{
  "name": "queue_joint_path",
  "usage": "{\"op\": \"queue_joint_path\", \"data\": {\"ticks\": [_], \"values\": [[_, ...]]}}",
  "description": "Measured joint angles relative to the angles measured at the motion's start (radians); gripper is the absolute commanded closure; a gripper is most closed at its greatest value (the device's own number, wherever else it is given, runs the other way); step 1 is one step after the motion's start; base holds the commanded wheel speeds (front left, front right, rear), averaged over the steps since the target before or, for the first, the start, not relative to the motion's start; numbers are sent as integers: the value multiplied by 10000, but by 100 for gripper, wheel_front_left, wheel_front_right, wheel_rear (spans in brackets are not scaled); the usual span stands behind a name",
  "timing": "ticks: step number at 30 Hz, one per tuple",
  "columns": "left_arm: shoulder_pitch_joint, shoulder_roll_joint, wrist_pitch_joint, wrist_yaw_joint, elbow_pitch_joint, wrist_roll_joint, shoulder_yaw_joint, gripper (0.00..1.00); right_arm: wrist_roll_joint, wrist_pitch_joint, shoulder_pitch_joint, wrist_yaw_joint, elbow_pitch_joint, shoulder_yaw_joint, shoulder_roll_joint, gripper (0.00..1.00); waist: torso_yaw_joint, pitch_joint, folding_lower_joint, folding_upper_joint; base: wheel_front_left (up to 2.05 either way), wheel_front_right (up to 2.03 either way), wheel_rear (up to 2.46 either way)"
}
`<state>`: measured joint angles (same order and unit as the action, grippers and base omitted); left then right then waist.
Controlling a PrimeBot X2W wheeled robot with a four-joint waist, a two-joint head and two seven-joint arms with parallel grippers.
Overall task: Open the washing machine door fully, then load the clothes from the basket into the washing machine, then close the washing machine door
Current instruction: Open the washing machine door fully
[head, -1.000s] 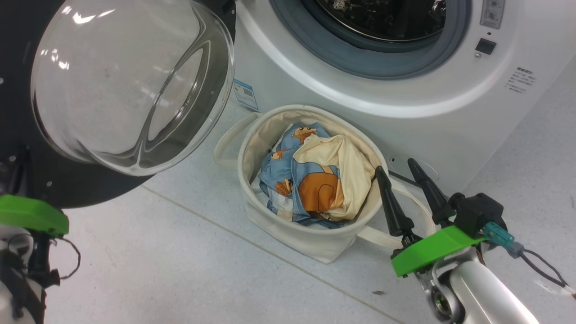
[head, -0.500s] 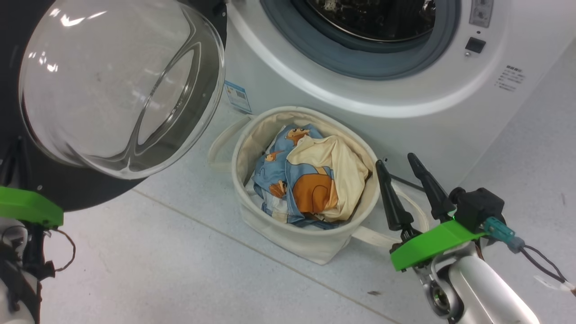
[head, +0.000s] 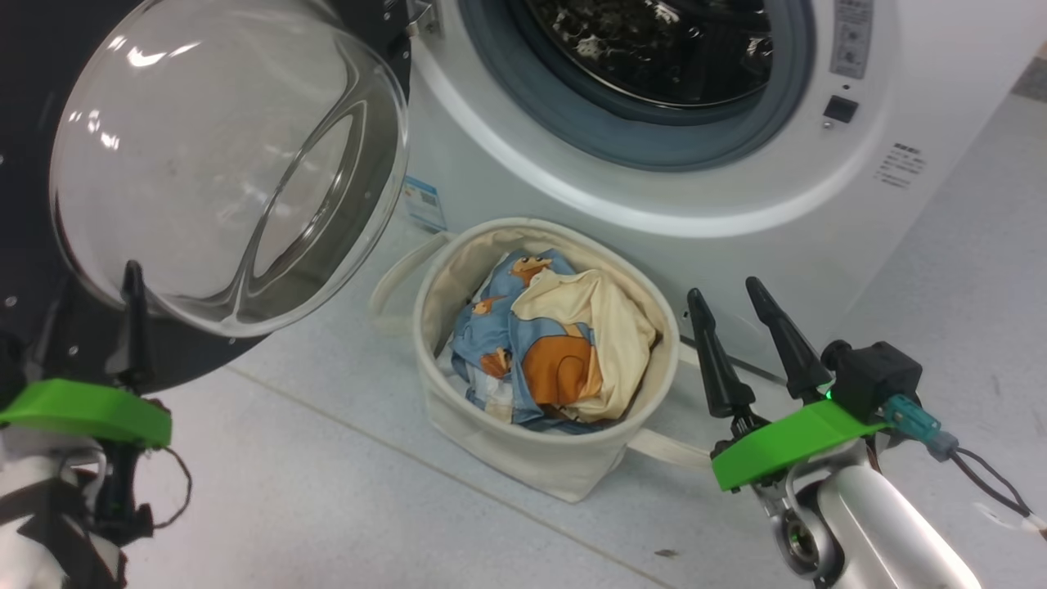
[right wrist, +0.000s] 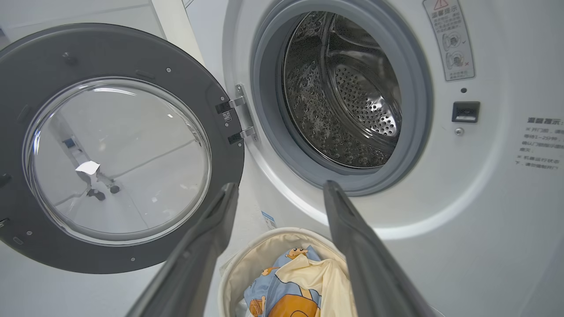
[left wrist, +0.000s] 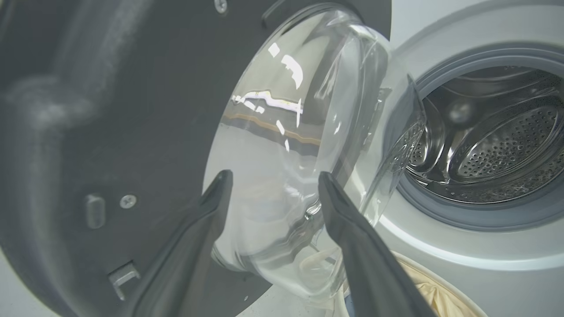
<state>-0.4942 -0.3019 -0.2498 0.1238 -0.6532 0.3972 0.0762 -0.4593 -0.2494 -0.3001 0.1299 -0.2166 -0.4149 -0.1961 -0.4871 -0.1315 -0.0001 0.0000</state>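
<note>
The smooth white washing machine [head: 736, 204] has its door [head: 221, 164] swung open left of its mouth, a glossy black rim around a bulging glass bowl. Just before it, the round canvas basket [head: 523, 458] holds the crumpled clothes [head: 556, 335]. The right wrist view adds the perforated steel drum [right wrist: 352, 97]. The left gripper [left wrist: 274, 174] is spread wide and empty by the glass. The right gripper [head: 722, 288], also wide and empty, is beside the basket.

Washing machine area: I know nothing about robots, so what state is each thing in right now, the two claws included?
washing machine door, swung wide open.
washing machine, opening uncovered, steel drum exposed.
basket, upright on the floor, holding the clothes.
clothes, bunched in the basket.
left gripper, open, holding nothing, close to the door.
right gripper, open, holding nothing, beside the basket.
</note>
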Motion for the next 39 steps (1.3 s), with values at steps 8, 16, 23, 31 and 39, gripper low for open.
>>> {"op": "queue_joint_path", "data": {"ticks": [8,16,23,31,39], "values": [[1213,219,-4,12,1503,1277,-991,0,-88,0,69,0,-10,-50,50,0,705,376,0,0,0,0,0],[2115,-65,-4,12,1921,1937,-1352,0,-188,0,380,0,-40,-219,61,0,1852,716,0,0,0,0,0],[2510,-15,0,12,1891,2612,-1214,0,-192,0,380,0,-75,-332,58,0,2973,952,0,0,0,0,0],[3183,-17,0,-6,2224,2646,-934,0,-265,0,380,0,-67,-328,36,0,4140,1189,0,0,0,0,0],[3496,86,0,-92,2648,2677,-663,0,-261,0,385,0,100,77,-25,0,4860,1202,0,0,0,0,0]]}}
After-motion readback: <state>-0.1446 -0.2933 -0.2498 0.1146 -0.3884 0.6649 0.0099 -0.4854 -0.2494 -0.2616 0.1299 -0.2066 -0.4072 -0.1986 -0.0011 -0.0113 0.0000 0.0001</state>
